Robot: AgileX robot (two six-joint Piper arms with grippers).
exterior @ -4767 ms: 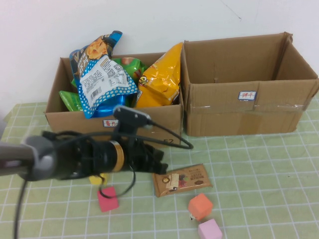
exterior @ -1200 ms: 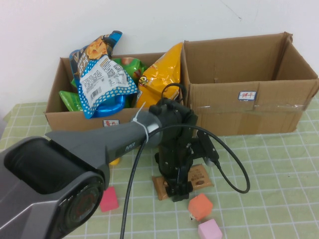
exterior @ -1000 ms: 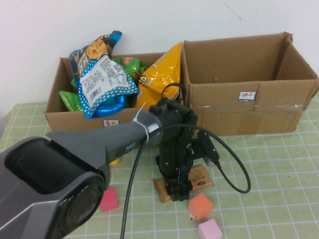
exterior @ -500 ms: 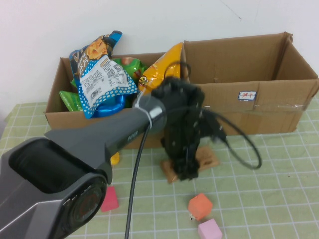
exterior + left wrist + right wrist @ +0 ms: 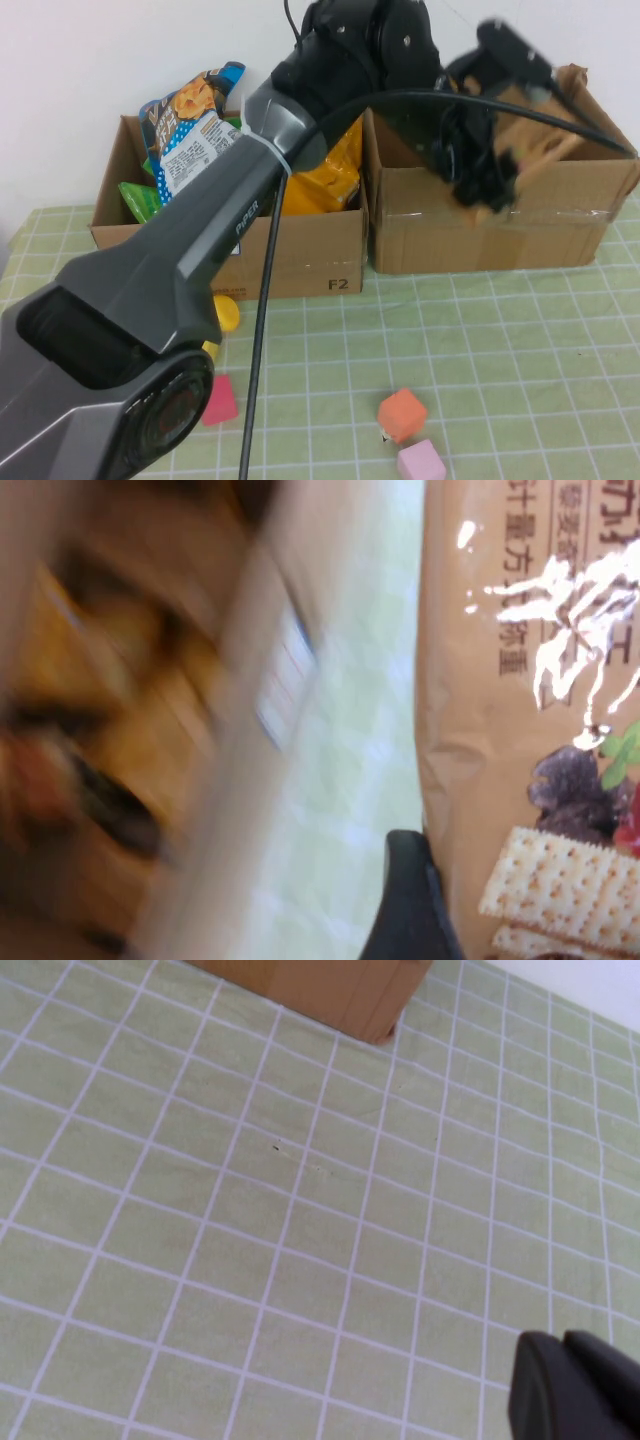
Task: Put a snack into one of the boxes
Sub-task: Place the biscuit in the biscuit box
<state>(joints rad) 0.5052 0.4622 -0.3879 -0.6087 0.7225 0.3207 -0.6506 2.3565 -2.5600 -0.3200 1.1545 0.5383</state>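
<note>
The brown cracker packet [image 5: 535,135], lying on the counter [image 5: 480,330] half a second ago, is now held aloft over the front wall of the right-hand box [image 5: 500,225], pinched in the left gripper [image 5: 490,165]. With the lift done, only a short carry inward and a release over the box's hollow are judged to remain. The right gripper [image 5: 580,1385] is kept low over bare counter, and its spread cannot be told.

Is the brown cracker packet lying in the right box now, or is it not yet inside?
Not yet inside. The left end effector holds the cracker packet in the air above the right box. The right end effector hangs over the table.
</note>
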